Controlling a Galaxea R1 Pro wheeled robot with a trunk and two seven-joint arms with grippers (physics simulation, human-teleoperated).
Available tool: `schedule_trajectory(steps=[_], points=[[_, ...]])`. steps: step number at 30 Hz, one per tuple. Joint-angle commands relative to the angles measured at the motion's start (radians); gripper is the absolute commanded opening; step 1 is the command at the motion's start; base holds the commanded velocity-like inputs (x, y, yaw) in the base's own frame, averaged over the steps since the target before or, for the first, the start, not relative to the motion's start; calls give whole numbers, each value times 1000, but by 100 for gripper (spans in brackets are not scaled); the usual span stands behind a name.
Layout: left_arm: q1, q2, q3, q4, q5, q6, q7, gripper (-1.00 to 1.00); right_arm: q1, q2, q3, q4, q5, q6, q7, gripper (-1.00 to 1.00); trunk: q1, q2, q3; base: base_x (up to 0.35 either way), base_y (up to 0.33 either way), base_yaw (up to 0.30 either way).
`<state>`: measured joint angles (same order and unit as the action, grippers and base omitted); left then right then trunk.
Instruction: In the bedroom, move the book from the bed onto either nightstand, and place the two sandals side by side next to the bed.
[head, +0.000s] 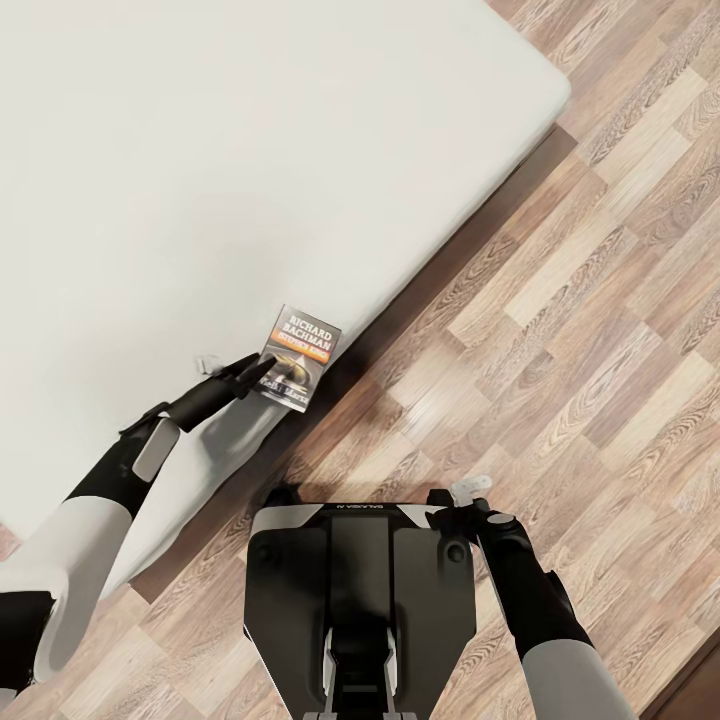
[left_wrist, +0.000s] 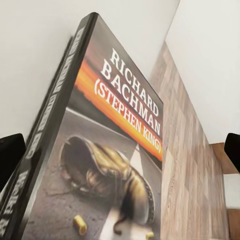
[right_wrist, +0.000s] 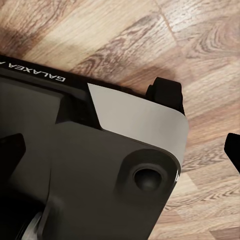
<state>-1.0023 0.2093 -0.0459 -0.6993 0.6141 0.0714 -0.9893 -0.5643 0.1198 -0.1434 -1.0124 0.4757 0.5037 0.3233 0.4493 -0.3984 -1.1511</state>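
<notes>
The bed fills the upper left of the head view, its plain pale mattress running diagonally with a dark strip of frame along the near edge, and wood-plank floor beyond it to the right. The book is at the mattress's near edge, about midway along it, cover up and slightly tilted, with "Richard Bachman" in white over an orange band. The left gripper reaches in from the lower left, its dark fingers meeting the book's lower left side; whether the book lies flat on the mattress or is raised off it cannot be told. In the left wrist view the book lies directly between the two dark fingertips seen at the frame's edges, spine and cover close to the lens; the fingers stand wide apart and their contact with the book is not visible, so a firm grasp cannot be confirmed. The right gripper sits low beside the robot's black base, over the floor, well apart from the bed. The right wrist view shows the base with the fingertips spread and holding nothing
</notes>
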Motion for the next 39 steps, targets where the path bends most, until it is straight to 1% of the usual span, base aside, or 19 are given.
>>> schedule_trajectory(steps=[1,39], points=[[0,1,-5,0,10,8,-1,100,0,1,-4,-2,11,3,10,100,1,-2,-1,0,0,0],[1,1,-6,-14,10,15,-1,100,0,1,-4,-2,10,3,10,100,1,-2,-1,0,0,0]])
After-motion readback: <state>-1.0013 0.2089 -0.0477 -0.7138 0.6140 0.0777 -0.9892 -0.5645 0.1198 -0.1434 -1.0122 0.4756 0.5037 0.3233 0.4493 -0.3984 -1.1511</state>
